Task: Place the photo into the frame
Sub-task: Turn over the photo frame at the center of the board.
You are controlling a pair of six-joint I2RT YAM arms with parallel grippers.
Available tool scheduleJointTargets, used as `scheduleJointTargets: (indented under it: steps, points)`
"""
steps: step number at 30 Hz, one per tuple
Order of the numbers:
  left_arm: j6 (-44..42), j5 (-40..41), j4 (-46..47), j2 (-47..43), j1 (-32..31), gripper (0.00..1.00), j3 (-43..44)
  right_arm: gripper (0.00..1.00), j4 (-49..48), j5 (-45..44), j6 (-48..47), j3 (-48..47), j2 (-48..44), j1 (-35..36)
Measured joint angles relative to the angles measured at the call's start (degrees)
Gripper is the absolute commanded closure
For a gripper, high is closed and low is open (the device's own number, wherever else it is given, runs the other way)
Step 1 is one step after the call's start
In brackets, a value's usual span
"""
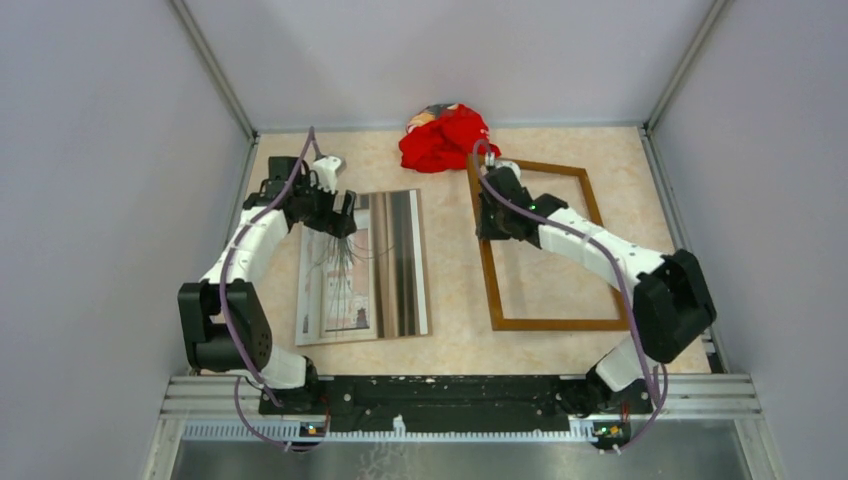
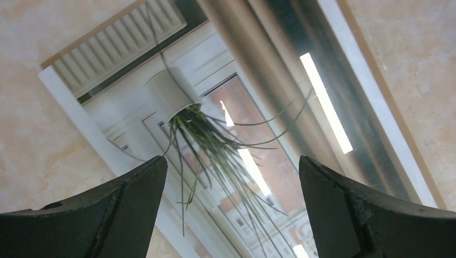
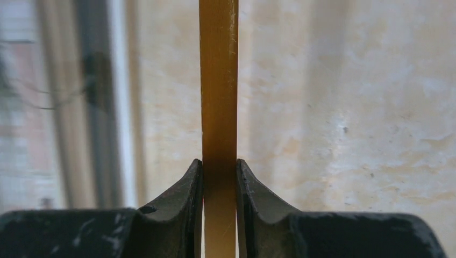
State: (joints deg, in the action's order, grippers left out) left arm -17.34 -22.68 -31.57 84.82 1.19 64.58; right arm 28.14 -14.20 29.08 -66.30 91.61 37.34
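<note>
right gripper (image 3: 219, 164): gripping the frame's left strip, both fingers pressing against its sides
frame (image 1: 560, 323): over the right half of the table (image 1: 450, 345), its left side lifted, bare tabletop showing through its opening
left gripper (image 2: 232, 161): standing wide open, holding nothing, hovering over the photo's far end
photo (image 1: 395, 270): lying picture side up on the table's left half, apart from the frame
red cloth (image 1: 445, 138): sitting bunched at the table's far edge, just beside the frame's far left corner
</note>
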Motion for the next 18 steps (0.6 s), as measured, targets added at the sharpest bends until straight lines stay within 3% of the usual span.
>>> scheduleJointTargets:
  steps: [8, 18]
  points:
    - [0.0, -1.6, -0.7, -1.6, -6.7, 0.01, 2.7, 1.0, 1.5, 13.4, 7.9, -12.5, -9.2, 0.0]
    - [0.9, -3.0, -1.7, -5.8, -10.8, 0.01, 5.1, 1.0, -7.0, 28.3, 24.7, -12.9, -13.0, 0.0]
